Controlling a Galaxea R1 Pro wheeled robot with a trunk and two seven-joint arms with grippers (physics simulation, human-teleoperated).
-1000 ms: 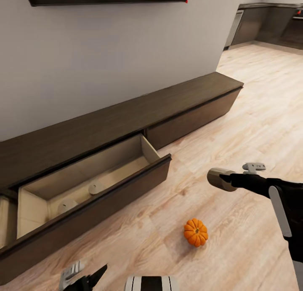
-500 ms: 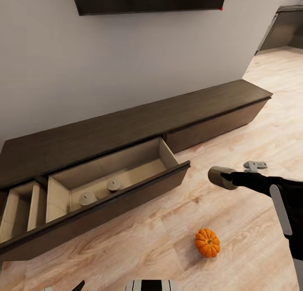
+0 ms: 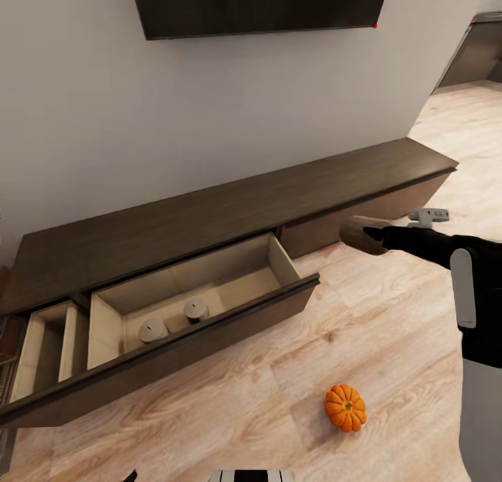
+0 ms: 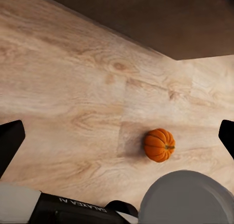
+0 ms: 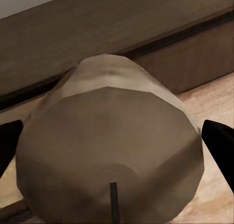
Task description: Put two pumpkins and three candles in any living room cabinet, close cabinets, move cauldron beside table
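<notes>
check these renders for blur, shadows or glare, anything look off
Head view: sharp and evenly lit; the pumpkin casts a soft shadow on the floor; no glare. Left wrist view: somewhat blurry, with a shadow beside the pumpkin. Right wrist view: the candle in the right claw looms close, faceted and slightly soft.

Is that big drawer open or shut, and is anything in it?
Open: the drawer is pulled out from the cabinet, and two candles stand upright inside it.

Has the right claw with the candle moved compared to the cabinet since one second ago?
Yes. The right claw carrying the candle has moved toward the cabinet: earlier it was over bare floor, now it overlaps the closed right drawer front.
</notes>
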